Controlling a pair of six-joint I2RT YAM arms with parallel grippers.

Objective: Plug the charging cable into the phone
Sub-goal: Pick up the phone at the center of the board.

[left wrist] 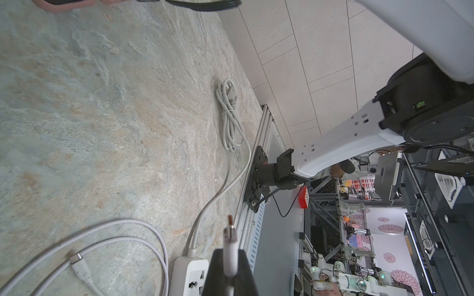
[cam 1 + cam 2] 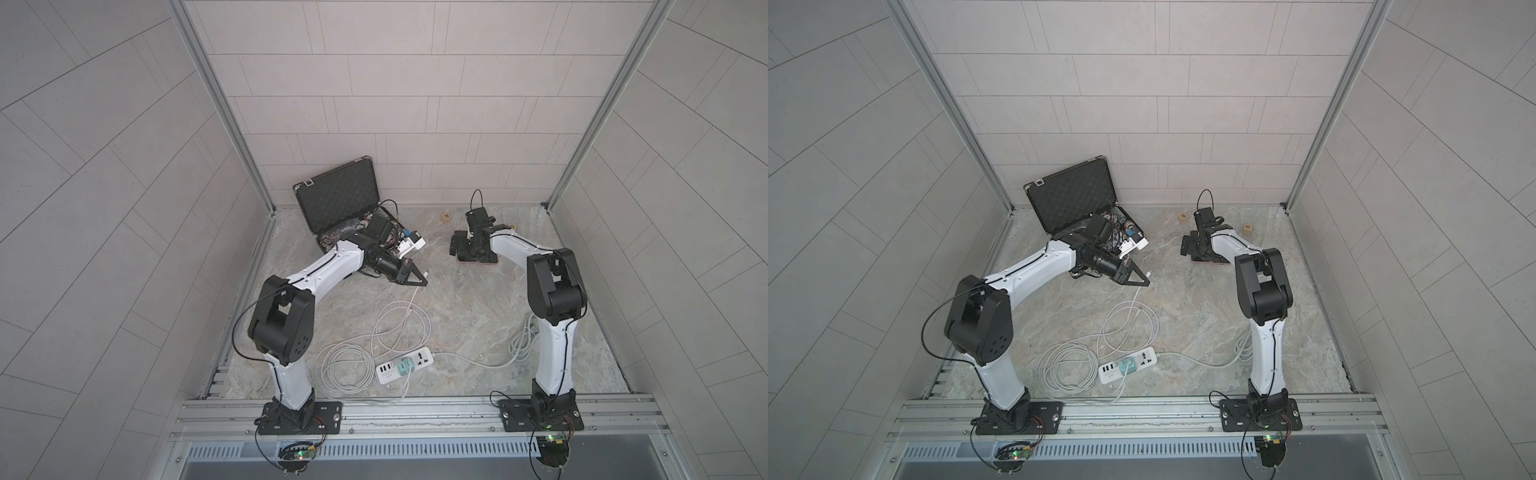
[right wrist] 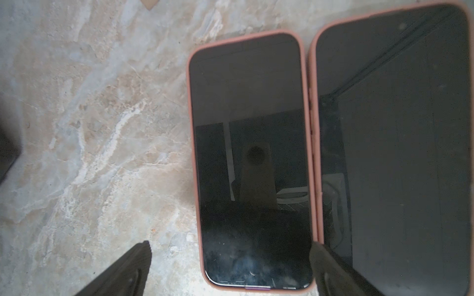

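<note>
Nearest the front rail, a white power strip (image 2: 424, 358) lies on the table (image 2: 469, 307) with a green adapter plugged into it. Just beside it sits a coiled white cord (image 2: 322, 368). A grey bundled cord (image 1: 230, 118) rests near the base of the right arm.

Further in, the charging cable (image 1: 230, 256) lies in loose loops on the table and rises to the left arm. The left fingers (image 1: 218, 274) are clamped on its white plug, which sticks out past the fingertips with its metal tip bare. The plug is held above the table near the middle, well apart from the phones. A second white connector (image 1: 79, 261) lies flat on the table among the loops.

Beyond that, on the right side, two phones (image 3: 251, 159) in pink cases lie side by side, dark screens up, their long edges touching or nearly so. The right fingers (image 3: 128, 269) are spread wide above one end of them. One finger is over bare table just beside the narrower-looking phone, the other over the seam between the two cases. I cannot tell whether either finger touches a case.

At the back an open black case (image 2: 336, 199) leans its lid toward the wall, with small items inside. Two small wooden blocks (image 2: 445, 216) sit near the back wall.
</note>
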